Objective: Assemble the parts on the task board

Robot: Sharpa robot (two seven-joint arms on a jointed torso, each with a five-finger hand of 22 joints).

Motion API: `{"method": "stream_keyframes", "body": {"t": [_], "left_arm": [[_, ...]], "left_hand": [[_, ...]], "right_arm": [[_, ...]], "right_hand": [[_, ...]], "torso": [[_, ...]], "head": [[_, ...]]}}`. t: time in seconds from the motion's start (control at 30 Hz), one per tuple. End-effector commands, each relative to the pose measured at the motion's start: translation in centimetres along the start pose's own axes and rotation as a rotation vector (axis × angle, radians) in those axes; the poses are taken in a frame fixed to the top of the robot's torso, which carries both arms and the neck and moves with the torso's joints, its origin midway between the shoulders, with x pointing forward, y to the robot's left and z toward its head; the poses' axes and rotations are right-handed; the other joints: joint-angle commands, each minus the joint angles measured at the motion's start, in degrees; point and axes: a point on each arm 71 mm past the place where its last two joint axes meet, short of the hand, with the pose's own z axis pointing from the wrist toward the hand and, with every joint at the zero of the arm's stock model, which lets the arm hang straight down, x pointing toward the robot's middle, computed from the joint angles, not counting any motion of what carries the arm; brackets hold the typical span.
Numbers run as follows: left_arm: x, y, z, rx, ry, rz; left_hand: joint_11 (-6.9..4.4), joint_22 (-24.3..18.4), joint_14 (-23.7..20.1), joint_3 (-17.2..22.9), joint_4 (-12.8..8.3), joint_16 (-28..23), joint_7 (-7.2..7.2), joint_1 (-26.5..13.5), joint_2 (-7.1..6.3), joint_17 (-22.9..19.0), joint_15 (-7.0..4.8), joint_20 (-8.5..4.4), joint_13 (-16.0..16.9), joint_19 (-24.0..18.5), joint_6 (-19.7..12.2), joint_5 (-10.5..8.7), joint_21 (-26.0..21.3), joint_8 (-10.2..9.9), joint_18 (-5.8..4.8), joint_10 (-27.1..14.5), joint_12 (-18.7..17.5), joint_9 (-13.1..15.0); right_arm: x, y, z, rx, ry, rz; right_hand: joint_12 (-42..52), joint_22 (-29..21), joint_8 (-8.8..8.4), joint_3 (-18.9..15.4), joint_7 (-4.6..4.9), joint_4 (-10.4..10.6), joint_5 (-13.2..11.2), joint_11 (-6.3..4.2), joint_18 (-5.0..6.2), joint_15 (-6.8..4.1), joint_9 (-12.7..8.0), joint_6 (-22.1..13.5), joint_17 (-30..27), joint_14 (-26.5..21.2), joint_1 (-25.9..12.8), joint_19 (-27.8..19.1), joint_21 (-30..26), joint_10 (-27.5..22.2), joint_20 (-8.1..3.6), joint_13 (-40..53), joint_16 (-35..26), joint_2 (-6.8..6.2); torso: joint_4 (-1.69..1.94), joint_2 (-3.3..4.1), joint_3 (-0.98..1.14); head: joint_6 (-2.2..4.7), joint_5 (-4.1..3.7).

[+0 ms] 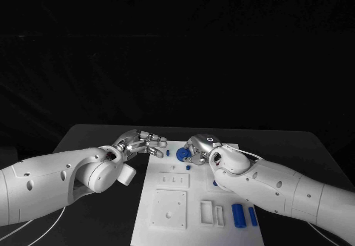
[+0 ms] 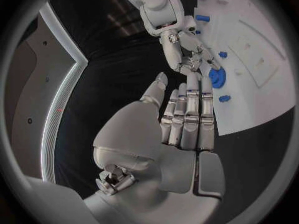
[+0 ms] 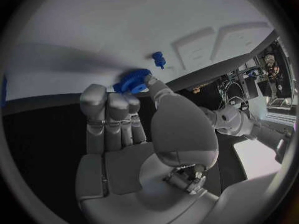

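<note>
From the head camera I saw the white rectangular task board (image 1: 194, 205) on the black table (image 1: 89, 136). My silver left hand (image 1: 142, 143) hovered at the board's far left edge, and my silver right hand (image 1: 198, 148) was over its far end.

In the left wrist view, my left fingers (image 2: 190, 109) lay straight and together, holding nothing.

In the right wrist view, my right fingertips (image 3: 152, 82) touched the blue toothed gear (image 3: 131, 81) at the board's edge; I couldn't tell whether they gripped it. A small blue peg (image 3: 159, 59) lay nearby.

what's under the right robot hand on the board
A blue gear lies on the white task board, at the right robot hand fingertips. A small blue peg lies beside it. Whether it's gripped is hidden.
</note>
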Motion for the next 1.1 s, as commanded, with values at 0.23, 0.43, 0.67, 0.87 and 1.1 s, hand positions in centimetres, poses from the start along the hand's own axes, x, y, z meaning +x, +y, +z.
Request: {"method": "stream_keyframes", "body": {"t": [0.23,0.43,0.67,0.87,1.1], "left_arm": [[0.0,-0.2,0.0,0.008,0.007,0.000],[0.0,-0.2,0.0,0.007,0.007,-0.001],[0.0,-0.1,0.0,0.004,0.007,-0.001],[0.0,-0.1,-0.1,0.003,0.006,-0.001],[-0.1,-0.1,-0.1,0.002,0.003,0.000]], "left_hand": [[0.07,-0.1,-0.2,0.0,0.5,-0.3,0.00,-0.2,-0.55,-0.1,0.29,0.34,0.0,-0.1,-0.6,-0.28,0.2,-0.1,0.94,-0.3,-0.3,0.0],[0.06,-0.2,-0.2,0.0,0.9,-0.3,-0.04,-0.6,-0.41,-0.1,0.31,0.37,0.0,-0.1,-0.6,-0.18,0.1,-0.1,0.93,-0.4,-0.3,0.0],[0.06,-0.2,-0.2,0.0,0.9,-0.3,-0.04,-0.6,-0.40,-0.1,0.31,0.37,0.0,-0.1,-0.6,-0.18,0.1,-0.1,0.93,-0.4,-0.3,0.0],[0.06,-0.3,-0.2,0.1,1.1,-0.2,-0.05,-0.4,-0.40,-0.1,0.29,0.35,0.0,0.0,-0.5,-0.20,0.0,-0.1,0.95,-0.4,-0.3,0.0],[0.06,-0.3,-0.2,0.1,1.1,-0.2,-0.05,-0.4,-0.40,-0.1,0.29,0.35,0.0,0.0,-0.5,-0.20,0.0,-0.1,0.95,-0.4,-0.3,0.0]], "right_arm": [[0.9,-0.6,-0.2,0.015,0.085,0.063],[1.0,-0.8,-0.3,0.017,0.092,0.070],[0.9,-1.2,-0.4,0.027,0.091,0.070],[0.8,-1.3,-0.5,0.028,0.086,0.070],[0.7,-1.5,-0.6,0.033,0.047,0.076]], "right_hand": [[-0.1,1.8,-0.07,-1.5,-0.05,8.4,0.5,-0.10,0.60,0.07,-0.1,-2.3,0.4,0.0,-5.0,3.5,0.4,-0.3,0.12,0.1,0.1,0.43],[0.1,1.9,-0.03,1.3,0.05,4.7,11.8,-0.04,0.62,0.10,0.0,-0.6,0.6,0.0,-4.7,3.5,0.7,-0.2,0.13,0.4,0.3,0.54],[0.4,2.0,-0.03,4.3,0.25,1.8,11.6,0.23,0.76,0.29,0.0,1.2,0.8,0.1,-5.3,3.5,1.1,-0.1,0.29,0.7,0.7,0.72],[0.6,2.1,-0.01,7.9,0.27,-1.3,13.6,0.13,0.76,0.20,0.0,1.6,0.9,0.0,-5.7,3.5,1.3,-0.1,0.26,0.9,0.9,0.28],[0.6,2.1,0.02,7.8,0.35,-1.9,13.1,0.18,0.79,0.26,0.0,1.6,0.8,0.0,-5.9,3.5,1.2,0.0,0.31,0.9,0.9,0.31]], "torso": [[0.02,-0.03,-0.06],[0.08,0.00,-0.08],[0.08,0.01,-0.05],[0.02,0.01,0.00],[-0.05,-0.02,-0.01]], "head": [[-0.06,-0.24],[-0.15,-0.44],[-0.15,-0.39],[-0.17,-0.19],[-0.16,-0.21]]}}
